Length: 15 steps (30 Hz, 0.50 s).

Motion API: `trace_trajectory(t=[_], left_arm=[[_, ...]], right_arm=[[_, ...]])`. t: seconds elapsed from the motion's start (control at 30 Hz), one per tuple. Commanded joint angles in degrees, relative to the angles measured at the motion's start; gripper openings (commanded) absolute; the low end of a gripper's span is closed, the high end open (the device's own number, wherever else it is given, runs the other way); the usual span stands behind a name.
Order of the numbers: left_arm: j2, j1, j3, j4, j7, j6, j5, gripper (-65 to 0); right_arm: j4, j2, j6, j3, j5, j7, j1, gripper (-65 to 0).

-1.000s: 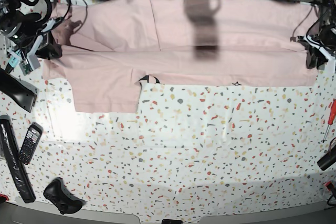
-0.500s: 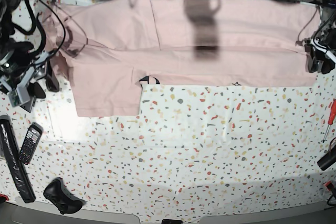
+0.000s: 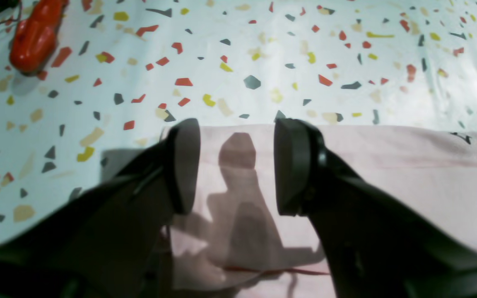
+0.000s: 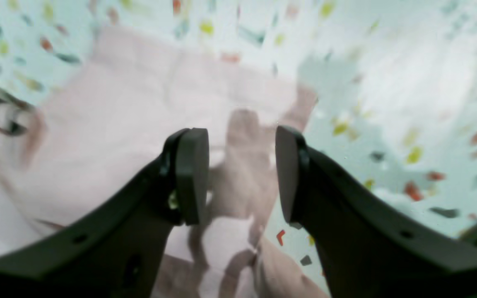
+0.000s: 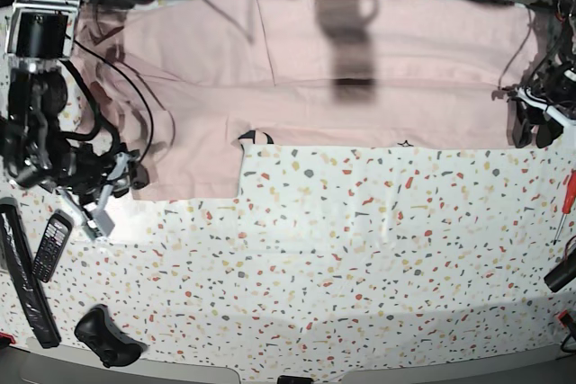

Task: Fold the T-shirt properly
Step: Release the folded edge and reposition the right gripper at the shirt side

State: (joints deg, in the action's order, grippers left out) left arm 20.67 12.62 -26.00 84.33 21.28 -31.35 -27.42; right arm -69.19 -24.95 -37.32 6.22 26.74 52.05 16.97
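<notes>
Right tool [image 5: 126, 171] stayed still on speckled tabletop [image 5: 360, 258].

I've let go with both grippers. My right gripper [image 5: 121, 173] has swung down from the shirt's [image 5: 360, 60] far left corner to its sleeve. My left gripper [image 5: 533, 123] has moved slightly along the right edge.

T-shirt [image 4: 139, 124]: blurred in right wrist view
lettering [image 5: 256, 138]: mostly hidden under fold
red tool [image 3: 35, 35]: cut off by edge
</notes>
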Motion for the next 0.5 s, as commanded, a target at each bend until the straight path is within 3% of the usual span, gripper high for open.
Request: trace_trajectory(t=[0.0,0.2,0.37,0.47], left_arm=[[0.9,-0.4,-0.5,0.9,-1.3,-0.2,0.2,-37.4],[0.9,-0.4,-0.5,0.9,-1.3,-0.2,1.0,-37.4],[0.9,-0.4,-0.5,0.9,-1.4,-0.2,1.0,-37.4],[0.9,-0.4,-0.5,0.9,-1.3,-0.2,1.0,-37.4]], right_arm=[[1.0,-1.2,0.3,-0.7,0.2,-1.1,2.7,-39.6],[9.0,-1.2,0.6,-4.2,-0.4,-1.0,7.0,-39.6],[11.0,0.3,2.8,-4.2,-8.4,-0.1,7.0,-39.6],[11.6,1.2,2.8,-4.2,-8.6,-0.2,6.9,-39.6]])
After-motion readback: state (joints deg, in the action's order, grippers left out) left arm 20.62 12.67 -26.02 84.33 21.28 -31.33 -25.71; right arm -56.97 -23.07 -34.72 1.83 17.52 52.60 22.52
